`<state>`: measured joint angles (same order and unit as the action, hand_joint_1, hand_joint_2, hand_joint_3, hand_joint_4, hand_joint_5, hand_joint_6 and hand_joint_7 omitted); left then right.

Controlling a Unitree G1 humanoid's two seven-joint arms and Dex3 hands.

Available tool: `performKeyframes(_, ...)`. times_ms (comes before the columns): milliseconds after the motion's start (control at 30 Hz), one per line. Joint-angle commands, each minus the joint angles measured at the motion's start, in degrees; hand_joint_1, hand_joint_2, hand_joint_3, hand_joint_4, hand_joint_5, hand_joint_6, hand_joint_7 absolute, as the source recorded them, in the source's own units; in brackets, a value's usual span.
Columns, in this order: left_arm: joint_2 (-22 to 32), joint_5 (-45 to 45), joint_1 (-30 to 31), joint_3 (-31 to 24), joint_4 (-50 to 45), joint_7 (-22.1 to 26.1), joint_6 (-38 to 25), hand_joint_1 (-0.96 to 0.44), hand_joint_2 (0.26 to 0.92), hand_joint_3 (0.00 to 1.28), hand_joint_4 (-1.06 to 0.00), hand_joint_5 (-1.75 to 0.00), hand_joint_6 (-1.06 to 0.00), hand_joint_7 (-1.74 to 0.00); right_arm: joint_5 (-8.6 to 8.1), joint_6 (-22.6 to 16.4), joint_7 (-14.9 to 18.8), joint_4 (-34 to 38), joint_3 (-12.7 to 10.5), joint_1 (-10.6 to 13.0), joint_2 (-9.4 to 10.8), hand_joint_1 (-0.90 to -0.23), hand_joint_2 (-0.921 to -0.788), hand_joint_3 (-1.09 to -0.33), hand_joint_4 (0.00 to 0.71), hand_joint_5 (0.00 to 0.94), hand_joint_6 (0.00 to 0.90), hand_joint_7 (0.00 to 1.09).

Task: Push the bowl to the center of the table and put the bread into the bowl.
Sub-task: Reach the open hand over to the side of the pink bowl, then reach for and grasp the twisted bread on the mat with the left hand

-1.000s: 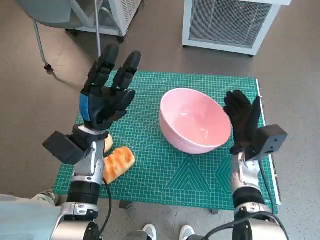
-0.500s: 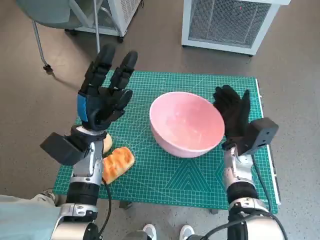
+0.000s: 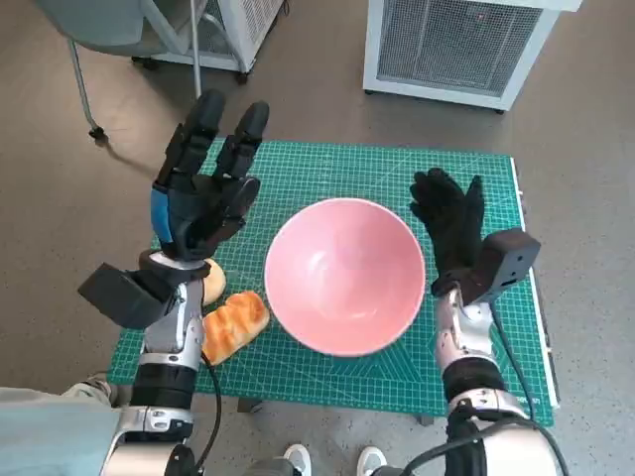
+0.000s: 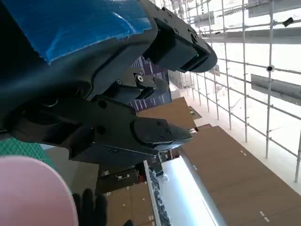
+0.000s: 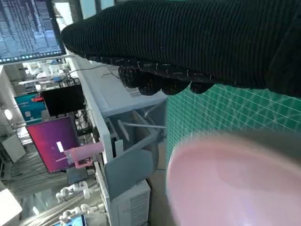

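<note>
Head view: a big pink bowl is seen on the green mat that covers the small table. The bowl is placed near the middle of the mat, a bit toward the near edge. Nothing can be seen inside it.

The bread is found on the mat near the front left corner, just beside the bowl's left rim but apart from it. It is golden brown and partly hidden by the left arm. A second pale, round bit is seen just behind it, close to the left wrist, and what it is cannot be told.

The left hand is held up over the left side of the mat. Its fingers are spread wide and nothing is held in it. Blue tape is seen on its back.

The right hand is kept flat, in its black glove, with the fingers stretched out and a little apart. It is set just off the bowl's right rim, and nothing is gripped by it.

From the left wrist view, a piece of the pink bowl is seen at one edge, with the gloved fingers past it. From the right wrist view, the bowl looks blurry under the dark glove.

A white box with a grille is seen on the floor behind the table.
</note>
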<state>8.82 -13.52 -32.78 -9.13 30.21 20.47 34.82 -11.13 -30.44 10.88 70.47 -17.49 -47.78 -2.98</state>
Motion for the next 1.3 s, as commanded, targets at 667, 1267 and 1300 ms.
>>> performKeyframes(667,3.33,-1.25,1.14,-1.43,-1.61,2.76,-0.48,-0.1,0.921,0.2,-0.48,0.0,-0.57,-0.01,0.28,-11.45,2.39,-31.29,4.95,8.58,0.32,-0.499,-0.921,-0.788,0.31,0.003,0.053,0.54)
performKeyframes(1267,18.81,10.23,11.11,-2.94,-10.39,3.54,2.86,-0.19,0.921,0.16,-0.45,0.0,-0.53,0.0,1.09,-10.45,4.1,-55.5,12.05,19.46,-1.32,-0.524,-0.921,-0.764,0.316,0.005,-0.001,0.7)
performKeyframes(1300,20.32,12.11,12.57,-3.07,-11.96,3.29,2.02,-0.21,0.921,0.15,-0.44,0.0,-0.53,0.0,1.27,-10.55,4.16,-55.75,12.22,19.65,-1.53,-0.523,-0.921,-0.763,0.316,0.005,-0.001,0.7)
